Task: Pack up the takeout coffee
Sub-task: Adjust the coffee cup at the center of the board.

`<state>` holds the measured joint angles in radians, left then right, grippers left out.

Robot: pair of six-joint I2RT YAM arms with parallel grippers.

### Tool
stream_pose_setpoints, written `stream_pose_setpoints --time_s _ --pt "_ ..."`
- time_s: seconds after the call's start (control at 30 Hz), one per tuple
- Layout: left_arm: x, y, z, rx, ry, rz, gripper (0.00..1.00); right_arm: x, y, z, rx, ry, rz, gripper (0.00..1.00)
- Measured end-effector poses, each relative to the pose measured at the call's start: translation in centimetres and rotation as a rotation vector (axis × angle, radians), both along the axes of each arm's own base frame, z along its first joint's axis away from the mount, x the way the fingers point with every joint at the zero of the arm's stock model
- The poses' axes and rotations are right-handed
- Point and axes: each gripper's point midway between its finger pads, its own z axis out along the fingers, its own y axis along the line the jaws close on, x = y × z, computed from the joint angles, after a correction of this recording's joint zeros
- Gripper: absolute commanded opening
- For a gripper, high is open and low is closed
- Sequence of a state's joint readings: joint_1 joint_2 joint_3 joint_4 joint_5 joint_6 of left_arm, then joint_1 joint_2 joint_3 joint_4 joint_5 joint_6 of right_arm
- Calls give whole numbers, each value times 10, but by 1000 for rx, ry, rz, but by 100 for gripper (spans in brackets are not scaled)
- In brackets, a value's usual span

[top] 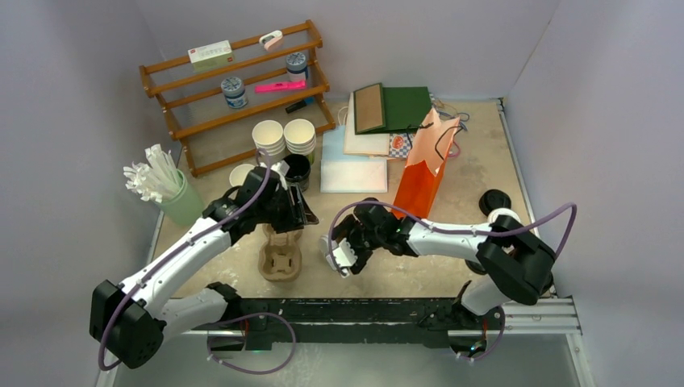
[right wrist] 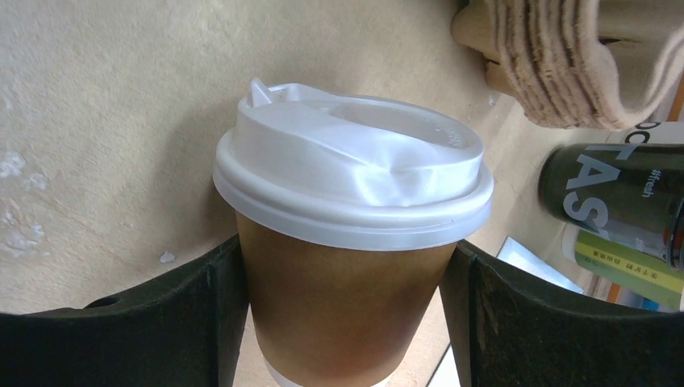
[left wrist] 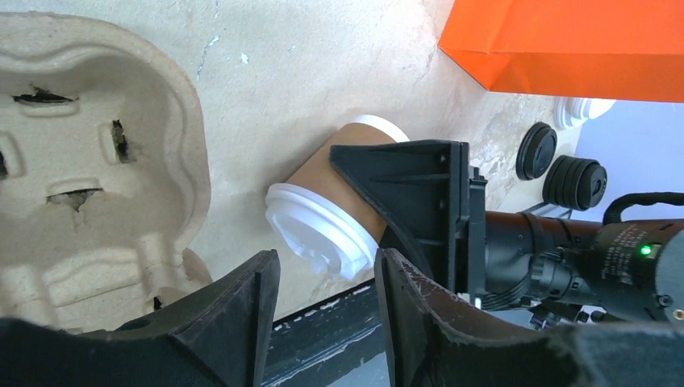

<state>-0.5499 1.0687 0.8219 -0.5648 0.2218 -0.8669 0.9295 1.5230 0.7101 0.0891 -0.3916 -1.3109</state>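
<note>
Right gripper (right wrist: 343,282) clamps cup (right wrist: 347,330) by body, below lid (right wrist: 355,177), so squeeze cannot pop it. Left gripper (left wrist: 327,266) parted, empty, near carrier (left wrist: 89,145), likely ready to steady it.

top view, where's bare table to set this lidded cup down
Bare table between the orange bag and the right wall, and the near strip past the lidded cup, right of the cup carrier. Crowded behind: stacked cups, rack, books.
</note>
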Motion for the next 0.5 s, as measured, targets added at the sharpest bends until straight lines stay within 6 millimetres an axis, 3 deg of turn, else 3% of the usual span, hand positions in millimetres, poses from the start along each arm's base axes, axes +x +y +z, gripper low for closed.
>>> stream_pose_setpoints --time_s 0.2,0.33,0.5 --pt "-3 6 2 12 -5 14 50 -2 11 25 119 67 -77 79" --pt "-4 8 4 15 -12 23 49 1 20 49 279 132 -162 79" --pt "-4 15 8 43 -11 45 47 10 27 62 495 239 -314 79"
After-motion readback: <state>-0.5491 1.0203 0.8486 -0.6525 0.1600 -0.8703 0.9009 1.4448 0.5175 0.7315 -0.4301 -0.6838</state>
